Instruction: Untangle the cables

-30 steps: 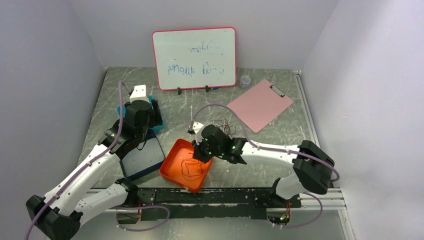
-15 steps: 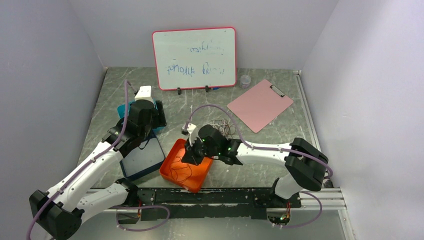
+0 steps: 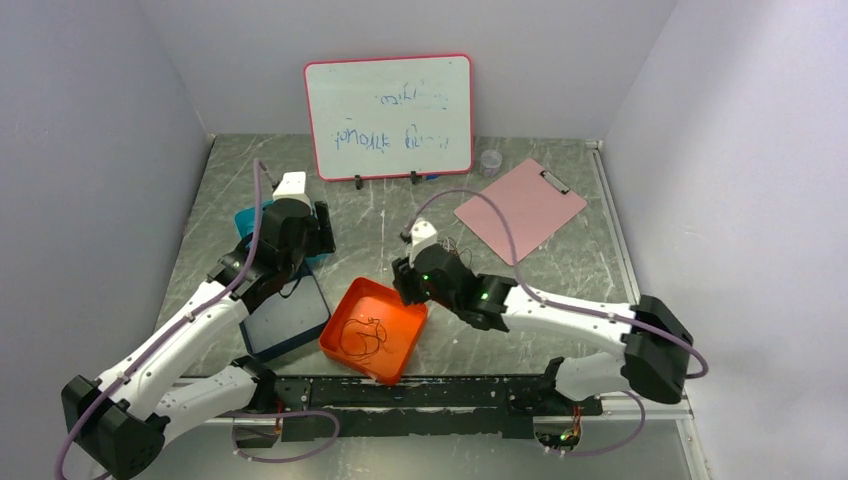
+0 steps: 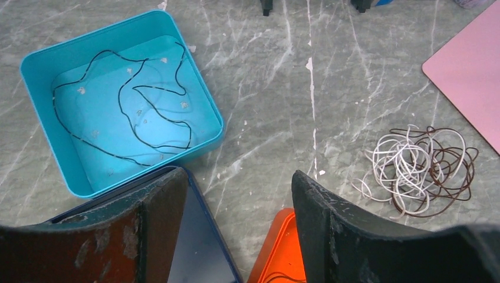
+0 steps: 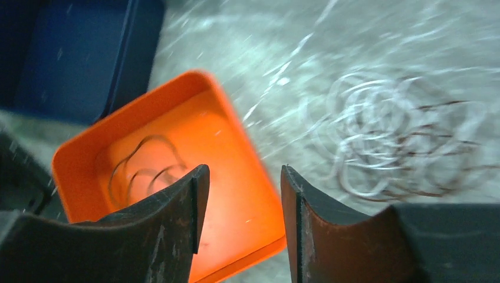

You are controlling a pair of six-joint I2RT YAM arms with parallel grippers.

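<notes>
While both arms reach out over the grey bench [image 3: 380,215], a whiteboard [image 3: 389,117] stands at the far edge with a pink clipboard [image 3: 520,210] to its right. The left arm hides most of the teal tray [image 3: 243,218], and the left end effector [image 3: 315,232] hangs over that tray's edge. The right forearm stretches low across the bench. The right end effector [image 3: 403,283] sits between the orange tray [image 3: 392,297] and the tangle of cables [image 3: 455,250]. A dark cable [image 3: 362,336] lies coiled in the orange tray, with the dark blue tray [image 3: 285,320] just beside it.

From the left wrist, the fingers are spread with nothing between them. The teal tray holds one black cable [image 4: 162,121] in loose loops, and the white-and-brown tangle lies on bare bench near the clipboard.

From the right wrist — a blurred view — the fingers are apart and empty. The orange tray with its cable is on the left, the tangle on the right.
</notes>
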